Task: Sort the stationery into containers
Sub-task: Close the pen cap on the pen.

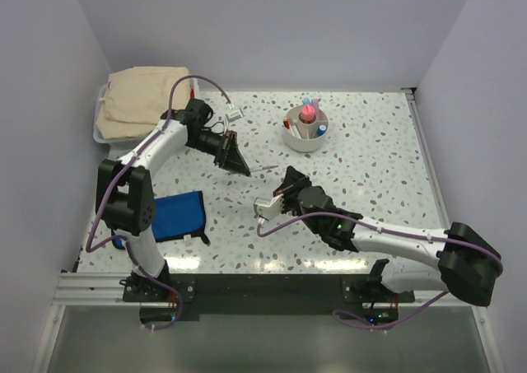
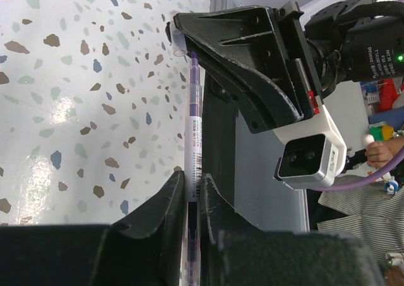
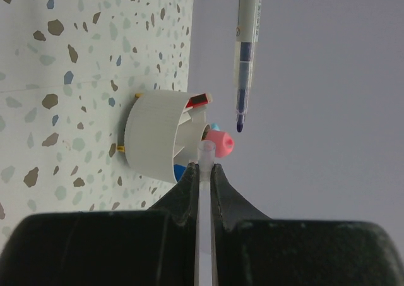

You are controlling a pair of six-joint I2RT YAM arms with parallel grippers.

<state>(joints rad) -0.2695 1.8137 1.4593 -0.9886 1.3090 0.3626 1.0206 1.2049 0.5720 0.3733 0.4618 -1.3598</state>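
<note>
My left gripper point(image 1: 241, 167) is shut on a slim clear pen point(image 1: 262, 170) with a dark purple tip, held above the table and pointing right. In the left wrist view the pen point(image 2: 192, 128) runs out from between the closed fingers point(image 2: 192, 182). My right gripper point(image 1: 286, 175) is just beyond the pen's tip and is shut on a clear pen cap point(image 3: 205, 154). The uncapped pen point(image 3: 246, 52) is to the left of the cap. The round white cup point(image 1: 307, 132) holds a pink-red tube point(image 1: 307, 111) and blue-capped sticks. It also shows in the right wrist view point(image 3: 154, 137).
A folded beige cloth point(image 1: 142, 97) lies over a white bin point(image 1: 100, 101) at the far left. A flat blue pouch point(image 1: 177, 215) lies near the left arm's base. The right arm's gripper body point(image 2: 252, 65) and wrist camera point(image 2: 309, 156) show in the upper right part of the left wrist view.
</note>
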